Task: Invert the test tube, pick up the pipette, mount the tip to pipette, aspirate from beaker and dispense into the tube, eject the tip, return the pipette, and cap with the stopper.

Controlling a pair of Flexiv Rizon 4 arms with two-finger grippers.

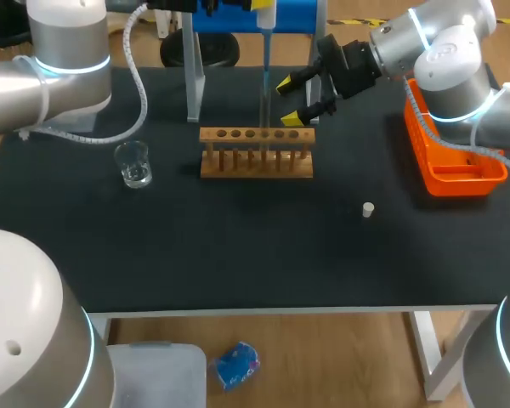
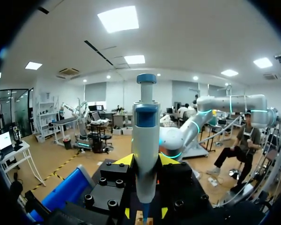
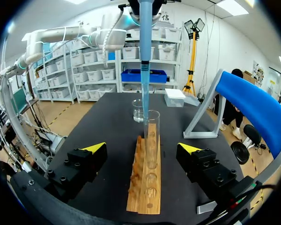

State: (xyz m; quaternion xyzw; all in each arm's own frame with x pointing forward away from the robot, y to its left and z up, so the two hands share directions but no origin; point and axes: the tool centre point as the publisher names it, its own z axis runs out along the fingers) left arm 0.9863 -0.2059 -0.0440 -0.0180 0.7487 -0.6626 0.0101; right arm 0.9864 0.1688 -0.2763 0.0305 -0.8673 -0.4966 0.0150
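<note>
My left gripper (image 2: 145,161) is shut on the blue and white pipette (image 2: 145,140), held upright over the wooden rack (image 1: 257,161). The pipette's blue tip (image 3: 145,84) points down into the mouth of a clear test tube (image 3: 152,136) that stands in the rack (image 3: 145,192). My right gripper (image 1: 299,99) is open just behind the rack's right end. In its wrist view the right gripper (image 3: 143,149) has a finger on either side of the rack, touching nothing. The glass beaker (image 1: 134,164) stands left of the rack. A small white stopper (image 1: 368,209) lies to the front right.
An orange basket (image 1: 455,161) sits at the right edge under my right arm. The pipette stand (image 1: 195,76) with its blue top (image 3: 255,110) rises behind the rack. A white box (image 3: 174,97) lies on the table beyond the beaker (image 3: 138,110).
</note>
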